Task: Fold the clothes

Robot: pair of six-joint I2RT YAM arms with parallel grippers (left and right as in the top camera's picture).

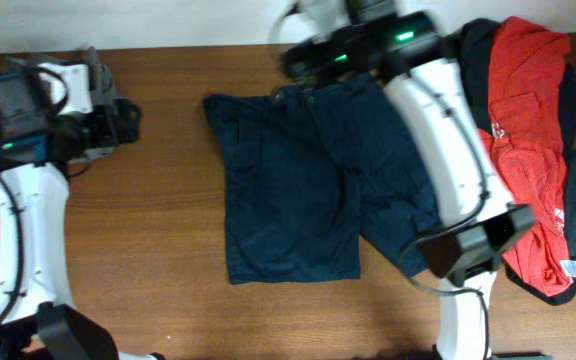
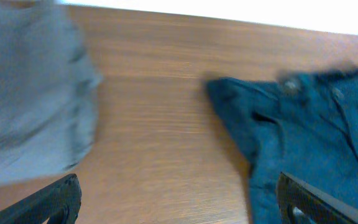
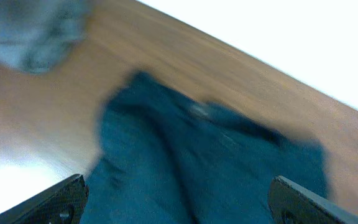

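Shorts (image 1: 298, 190) lie flat at the middle of the tabletop (image 1: 168, 250), the right gripper (image 3: 176, 190) spread and empty over the waistband (image 1: 258, 100), the left gripper (image 2: 179, 186) likewise spread near the far-left corner. Folding well likely means pinching one side's waistband corner and hem together, then carrying that leg squarely over the other. The waistband points to the far edge and the legs to the near edge, so the long axis runs far to near.

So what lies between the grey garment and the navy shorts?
Nothing: bare wooden table separates the grey garment and navy shorts, clearest in the left wrist view.
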